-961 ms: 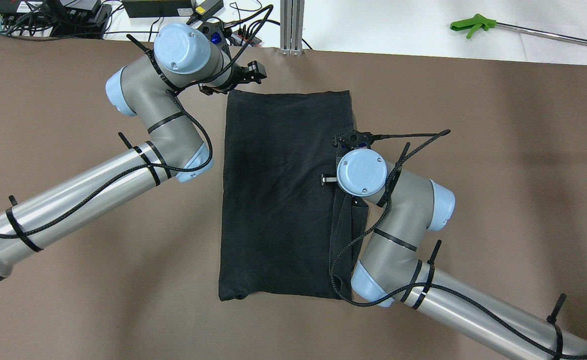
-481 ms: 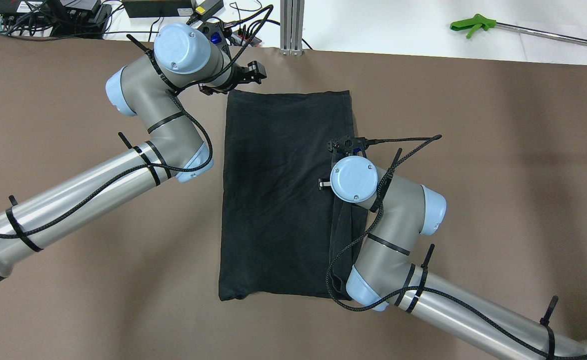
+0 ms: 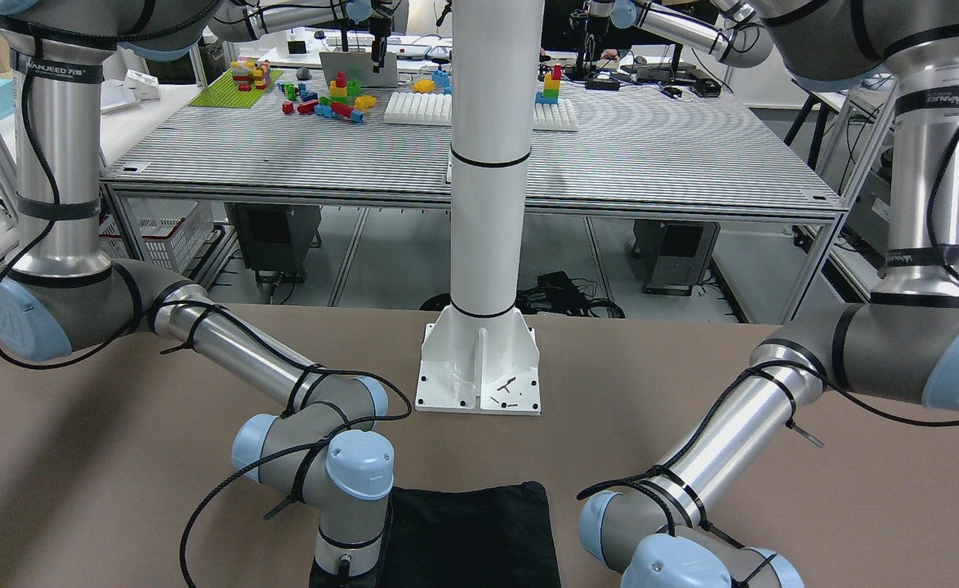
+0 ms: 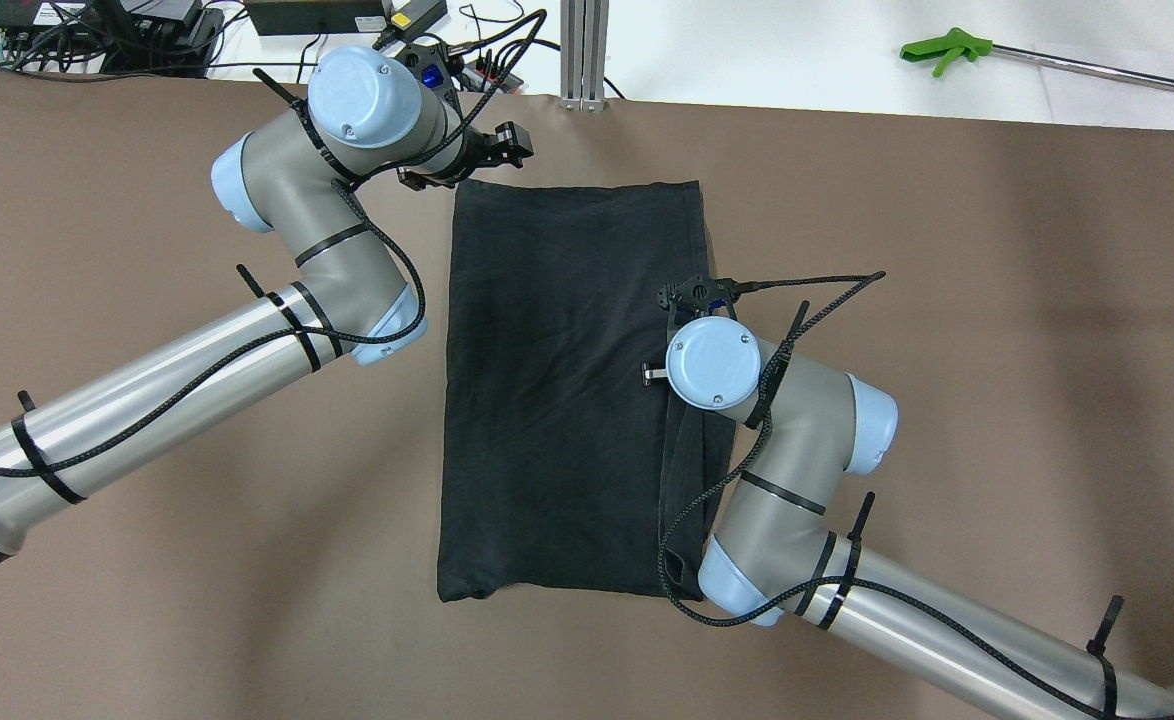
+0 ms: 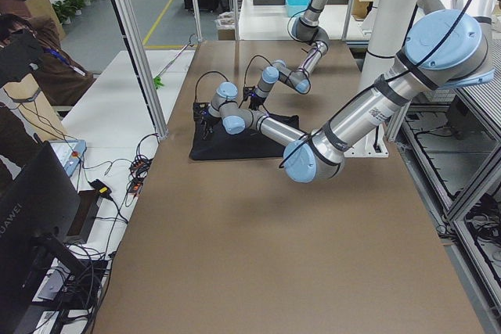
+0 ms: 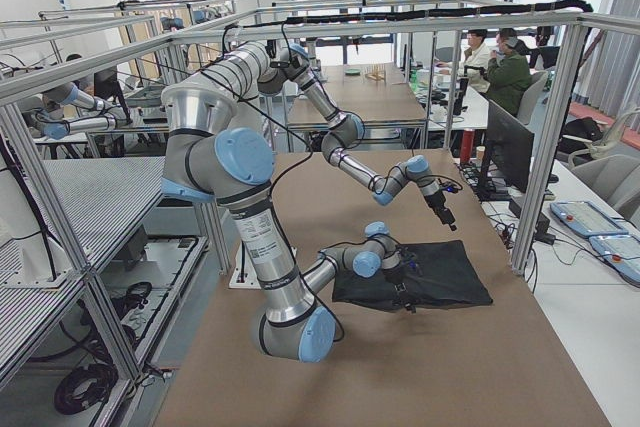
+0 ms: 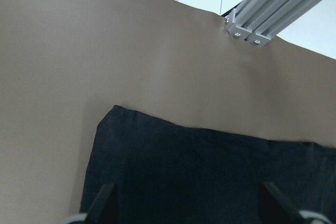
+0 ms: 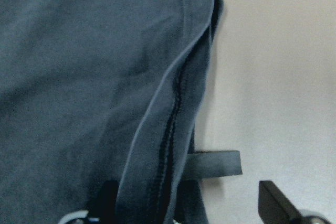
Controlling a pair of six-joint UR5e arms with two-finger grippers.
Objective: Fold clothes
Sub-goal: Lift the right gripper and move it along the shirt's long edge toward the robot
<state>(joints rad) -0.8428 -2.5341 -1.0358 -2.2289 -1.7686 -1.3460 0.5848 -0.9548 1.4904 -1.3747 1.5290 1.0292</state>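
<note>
The black cloth (image 4: 557, 380) lies flat on the brown table, long side running away from the robot, with its right edge folded over into a narrow strip. My left gripper (image 7: 189, 205) is open and hovers over the cloth's far left corner (image 7: 113, 116). My right gripper (image 8: 189, 203) is open low over the cloth's right edge, and the raised hemmed fold (image 8: 176, 108) runs between its fingers. In the overhead view the right wrist (image 4: 712, 362) hides that gripper. The cloth's near end shows in the front-facing view (image 3: 471, 531).
The white pillar base (image 3: 479, 367) stands on the table behind the cloth's near end. An aluminium post (image 4: 584, 50), cables and boxes (image 4: 127, 25) and a green-handled tool (image 4: 947, 48) lie past the table's far edge. Bare brown table (image 4: 997, 300) flanks the cloth.
My right wrist has shifted slightly toward the robot and left along the cloth's right edge. The left arm and the cloth have not moved.
</note>
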